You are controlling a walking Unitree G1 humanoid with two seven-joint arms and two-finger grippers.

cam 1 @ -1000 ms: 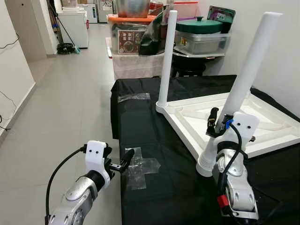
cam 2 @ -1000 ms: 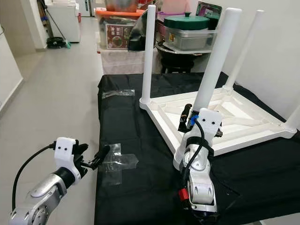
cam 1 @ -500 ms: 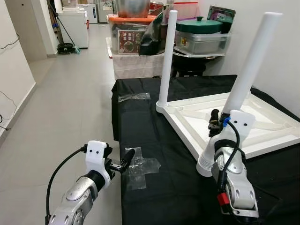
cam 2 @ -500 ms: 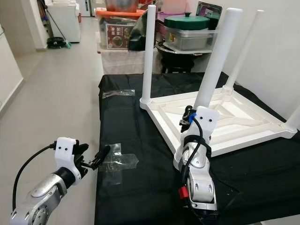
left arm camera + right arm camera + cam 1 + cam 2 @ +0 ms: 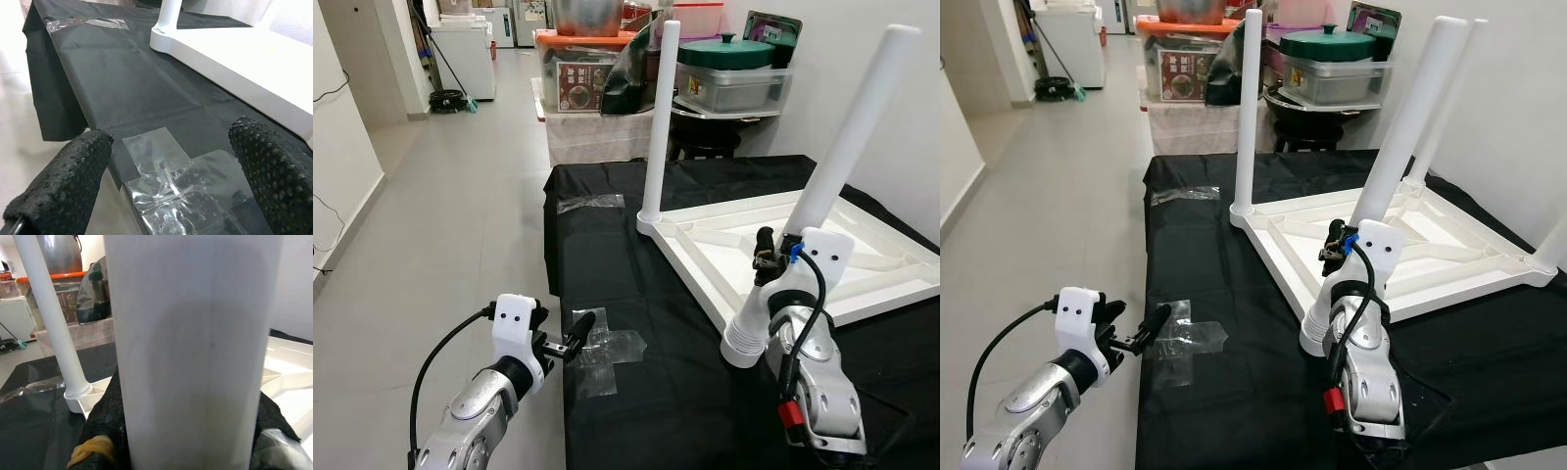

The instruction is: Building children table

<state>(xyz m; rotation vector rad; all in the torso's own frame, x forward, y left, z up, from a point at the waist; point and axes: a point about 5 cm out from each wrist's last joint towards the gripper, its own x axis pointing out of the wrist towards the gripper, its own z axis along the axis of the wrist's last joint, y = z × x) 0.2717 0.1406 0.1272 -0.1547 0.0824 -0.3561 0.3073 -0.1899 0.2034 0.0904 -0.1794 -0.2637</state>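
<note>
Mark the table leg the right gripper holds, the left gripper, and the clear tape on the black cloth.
table leg (image 5: pixel 847 147), left eye view, mid shaft.
left gripper (image 5: pixel 171 191), left wrist view, between fingertips.
clear tape (image 5: pixel 607 348), left eye view, centre of patch.

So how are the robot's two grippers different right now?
The right gripper is shut on a white table leg of the upturned table; the left gripper is open and holds nothing. The right is over the table frame; the left hovers at the black cloth's edge, by clear tape. Both have two black fingers.
</note>
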